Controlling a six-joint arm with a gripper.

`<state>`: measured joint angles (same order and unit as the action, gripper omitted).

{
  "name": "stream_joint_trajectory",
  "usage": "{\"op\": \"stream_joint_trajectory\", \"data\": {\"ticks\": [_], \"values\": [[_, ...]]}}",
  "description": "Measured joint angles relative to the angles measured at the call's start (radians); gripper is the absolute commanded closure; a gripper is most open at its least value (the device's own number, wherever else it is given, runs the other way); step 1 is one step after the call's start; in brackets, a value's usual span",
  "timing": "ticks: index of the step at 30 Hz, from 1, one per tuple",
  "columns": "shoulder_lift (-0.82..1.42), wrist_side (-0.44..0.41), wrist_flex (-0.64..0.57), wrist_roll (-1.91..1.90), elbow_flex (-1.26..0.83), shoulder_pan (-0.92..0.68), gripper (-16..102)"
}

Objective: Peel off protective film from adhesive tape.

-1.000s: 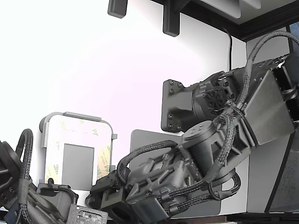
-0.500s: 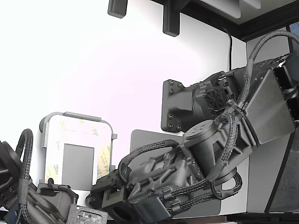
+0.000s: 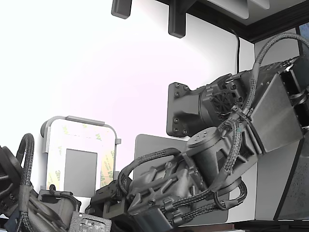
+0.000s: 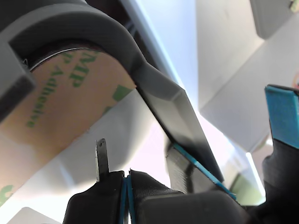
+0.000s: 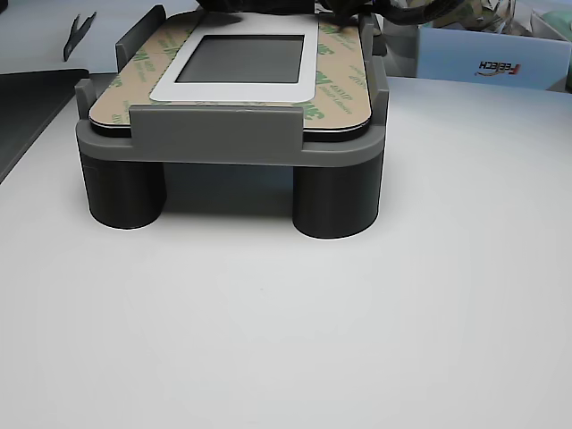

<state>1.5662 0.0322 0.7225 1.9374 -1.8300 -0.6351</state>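
The protective film (image 5: 338,82) is a tan border printed with green 3M logos, lying flat on a grey holder (image 5: 214,143) around a grey rectangle (image 5: 239,59). The exterior view shows the film (image 3: 107,166) on the holder at lower left. The adhesive tape lies under the film, and none of it shows bare. My gripper (image 4: 127,181) is shut, its blue pads pressed together with nothing seen between them, just off the curved film corner (image 4: 60,102) and the holder's rim (image 4: 70,23). In the exterior view the gripper (image 3: 102,205) sits low beside the holder's near right corner.
A flat grey mat (image 3: 149,142) lies behind my arm, and a black mount (image 3: 181,111) stands above it. A second dark arm (image 3: 19,193) sits at the exterior view's lower left. A box (image 5: 487,63) and a black tray (image 5: 27,98) flank the holder.
My arm has sunk slightly and shifted toward the exterior view's lower left, closer to the holder's corner. The film lies flat as before.
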Motion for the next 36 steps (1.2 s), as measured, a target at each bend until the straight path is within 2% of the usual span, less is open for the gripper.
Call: {"op": "stream_joint_trajectory", "data": {"ticks": [11,36], "values": [[-0.006,0.014,-0.011,-0.011,-0.008,0.009,95],[0.006,0.005,0.0,-0.044,-0.021,0.0,95]]}}
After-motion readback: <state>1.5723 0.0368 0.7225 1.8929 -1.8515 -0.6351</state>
